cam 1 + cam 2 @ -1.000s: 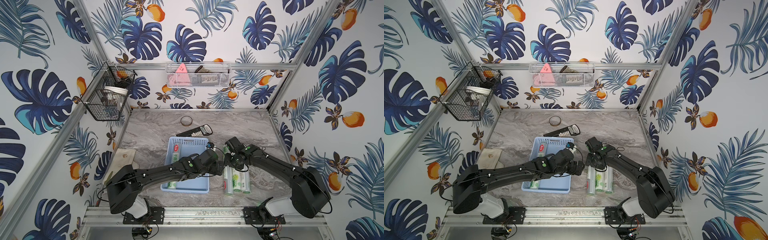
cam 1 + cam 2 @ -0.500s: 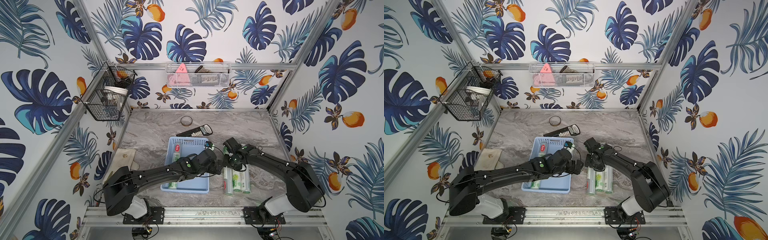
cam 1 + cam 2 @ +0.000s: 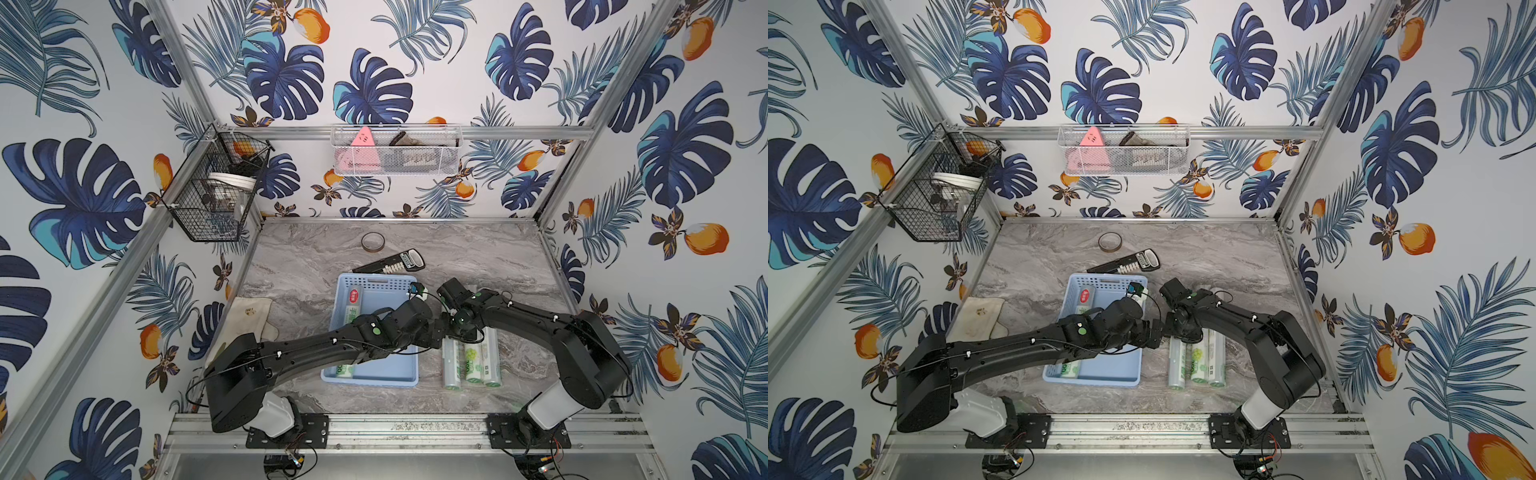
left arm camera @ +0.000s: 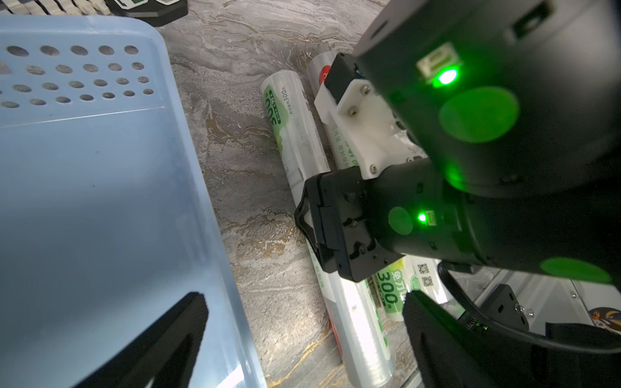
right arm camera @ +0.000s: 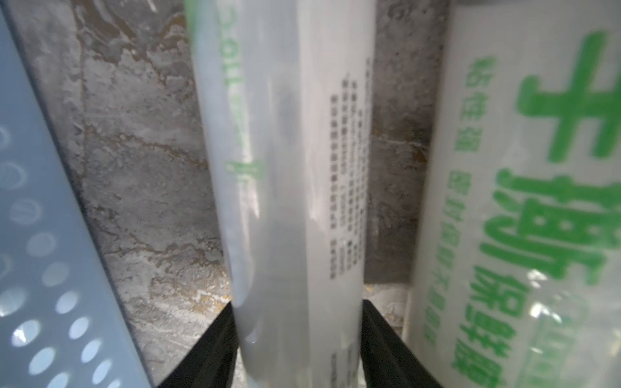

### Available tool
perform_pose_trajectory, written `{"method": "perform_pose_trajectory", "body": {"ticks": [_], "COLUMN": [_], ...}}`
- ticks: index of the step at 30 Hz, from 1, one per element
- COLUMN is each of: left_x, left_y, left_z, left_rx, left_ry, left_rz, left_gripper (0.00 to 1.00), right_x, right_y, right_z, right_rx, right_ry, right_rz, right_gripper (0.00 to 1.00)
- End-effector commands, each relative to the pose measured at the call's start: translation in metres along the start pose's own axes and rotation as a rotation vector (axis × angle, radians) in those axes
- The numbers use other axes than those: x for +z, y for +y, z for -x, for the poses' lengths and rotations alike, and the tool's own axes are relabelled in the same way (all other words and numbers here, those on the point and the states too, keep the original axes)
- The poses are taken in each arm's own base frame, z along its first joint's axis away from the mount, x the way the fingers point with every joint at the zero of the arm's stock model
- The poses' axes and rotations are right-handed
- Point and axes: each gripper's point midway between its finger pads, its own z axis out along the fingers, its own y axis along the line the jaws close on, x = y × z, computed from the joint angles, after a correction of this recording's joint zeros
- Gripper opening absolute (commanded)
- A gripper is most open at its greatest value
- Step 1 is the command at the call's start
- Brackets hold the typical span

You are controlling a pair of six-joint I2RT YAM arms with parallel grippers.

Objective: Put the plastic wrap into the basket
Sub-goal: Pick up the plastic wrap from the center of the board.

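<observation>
In both top views the right pincer (image 3: 451, 334) is down on the near roll (image 3: 451, 368), the one of three outside the basket (image 3: 374, 380) that is closest to it. The basket is just beside this pincer. The two other rolls (image 3: 472, 361) lie on its other side. A fourth roll (image 3: 353, 303) is already in the basket. All lie the same way as the basket, so I think a roll can go over sideways with no turning. The left pincer (image 3: 436, 332) hangs right next to the right one, above the basket's side wall.

In the left wrist view the left pincer (image 4: 305, 299) is spread wide with nothing in it. The right pincer (image 4: 336, 231) sits about halfway along its roll, probably so the roll will not tip.

In the right wrist view the two black fingers (image 5: 386, 349) are on both sides of the near roll (image 5: 295, 168), but it is not pinched yet. I cannot tell if it is off the table. The basket (image 5: 33, 268) wall is close by the pincer, so the trip looks short.
</observation>
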Motion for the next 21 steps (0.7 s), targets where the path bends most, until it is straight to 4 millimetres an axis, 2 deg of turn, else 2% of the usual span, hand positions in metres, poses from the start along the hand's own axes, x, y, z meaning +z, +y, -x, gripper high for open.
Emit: {"method": "perform_pose_trajectory", "body": {"ticks": [1,8,16,21], "left_x": [-0.002,-0.003,-0.004,-0.004], "left_y": [0.002,0.004,0.006,0.007], "left_z": [0.002,0.002,0.002,0.001], "left_rx": [-0.005,-0.004,-0.007,-0.009], "left_ry": [-0.014,-0.014,-0.018,-0.018], "left_rz": [0.01,0.017,0.021,0.02], "left_gripper": [0.99,0.99,0.99,0.99], "right_x": [0.004,0.013,0.013,0.01], "right_y": [0.004,0.005,0.006,0.005], "right_z": [0.003,0.0,0.0,0.001], "right_rx": [-0.012,-0.015,-0.014,-0.009], "right_ry": [-0.011,0.008,0.003,-0.011], "right_rz": [-0.002,-0.019,-0.02,-0.027], "right_gripper": [0.59,0.59,0.56,0.49]}}
